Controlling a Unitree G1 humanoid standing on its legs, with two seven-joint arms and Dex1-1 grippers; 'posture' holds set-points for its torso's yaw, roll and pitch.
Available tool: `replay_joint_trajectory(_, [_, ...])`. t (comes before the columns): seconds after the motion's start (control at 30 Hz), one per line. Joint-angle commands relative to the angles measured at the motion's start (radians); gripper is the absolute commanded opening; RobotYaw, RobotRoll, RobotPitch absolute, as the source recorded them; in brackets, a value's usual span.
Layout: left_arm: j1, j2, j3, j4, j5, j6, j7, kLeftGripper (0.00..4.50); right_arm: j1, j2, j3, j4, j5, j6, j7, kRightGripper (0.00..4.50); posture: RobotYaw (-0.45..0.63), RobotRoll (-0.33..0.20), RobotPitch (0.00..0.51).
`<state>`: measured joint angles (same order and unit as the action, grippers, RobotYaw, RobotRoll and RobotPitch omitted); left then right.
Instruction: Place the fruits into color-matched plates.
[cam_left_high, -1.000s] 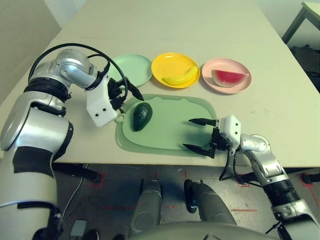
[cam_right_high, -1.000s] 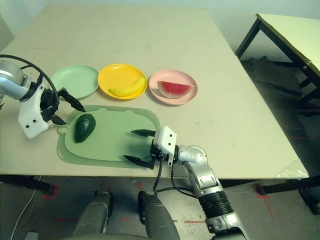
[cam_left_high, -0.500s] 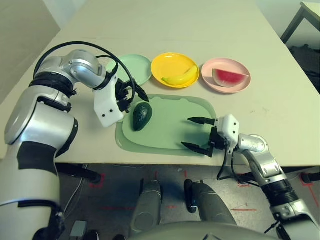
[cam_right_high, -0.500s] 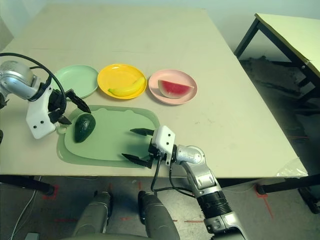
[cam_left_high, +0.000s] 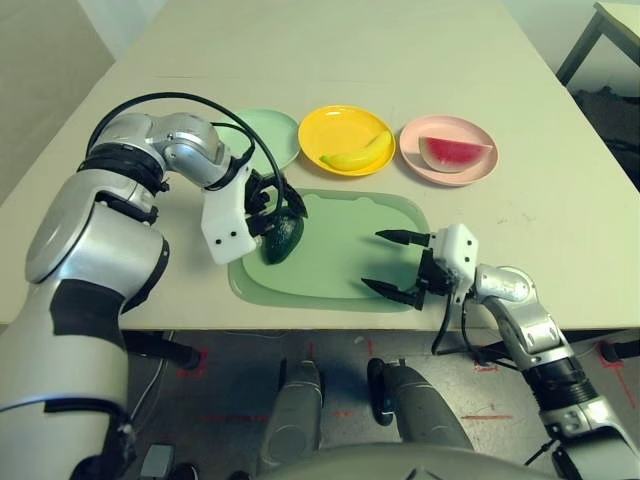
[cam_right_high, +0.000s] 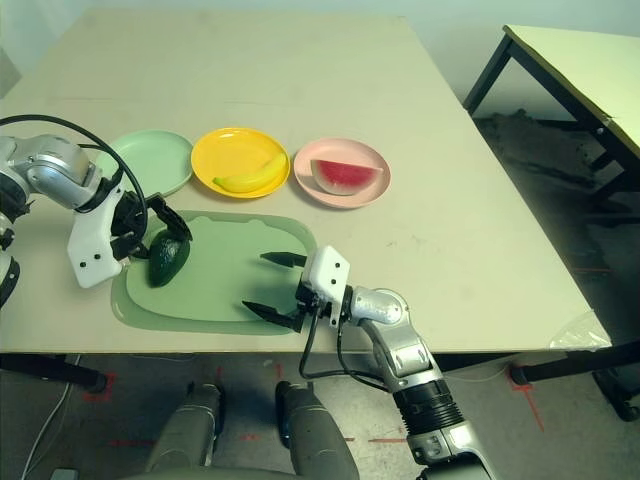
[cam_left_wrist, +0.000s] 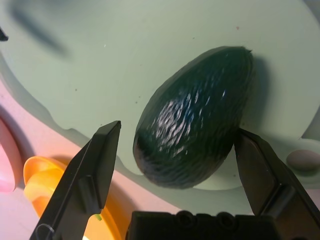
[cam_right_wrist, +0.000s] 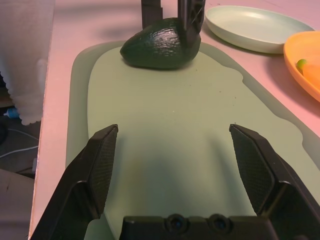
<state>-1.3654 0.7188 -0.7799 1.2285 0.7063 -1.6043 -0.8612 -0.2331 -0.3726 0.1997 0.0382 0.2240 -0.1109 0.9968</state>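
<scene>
The left tool (cam_left_wrist: 172, 150) straddles the avocado (cam_left_wrist: 192, 117) on the cutting board (cam_left_high: 340, 250), fingers wide. Beyond it lies the mint green plate (cam_left_high: 262, 135). The right tool (cam_left_high: 392, 264) gapes wide, empty, well apart.

three plates (cam_left_high: 266, 132), three fruits (cam_left_high: 282, 238), one cutting board (cam_left_high: 345, 255)

We lost part of the avocado (cam_left_high: 281, 238) behind the left gripper (cam_left_high: 276, 205) at mid-left of the head view, and could not tell whether a finger touched it. In the left wrist view, the yellow plate (cam_left_wrist: 37, 180) was cut by the lower left edge; a small grey blob (cam_left_wrist: 303, 160) at right was too blurred to identify.
</scene>
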Motion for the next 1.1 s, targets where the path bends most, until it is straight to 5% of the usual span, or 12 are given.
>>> replay_joint_trajectory(0.03, [-0.015, -0.007, -0.03, -0.012, 0.045, -0.01, 0.047, 4.5, 0.004, -0.007, 0.001, -0.02, 0.006, 0.012, -0.006, 4.48, -0.04, 0.0, 0.182])
replay_joint_trajectory(0.9, [-0.044, -0.024, -0.139, -0.031, 0.262, -0.01, 0.313, 4.5, 0.012, -0.007, 0.002, -0.063, 0.013, 0.042, -0.032, 4.48, -0.06, 0.0, 0.184])
replay_joint_trajectory(1.1, [-0.055, -0.028, -0.162, -0.019, 0.279, -0.01, 0.342, 3.15, 0.006, -0.006, 0.0, -0.069, 0.016, 0.048, -0.035, 4.5, -0.06, 0.0, 0.184])
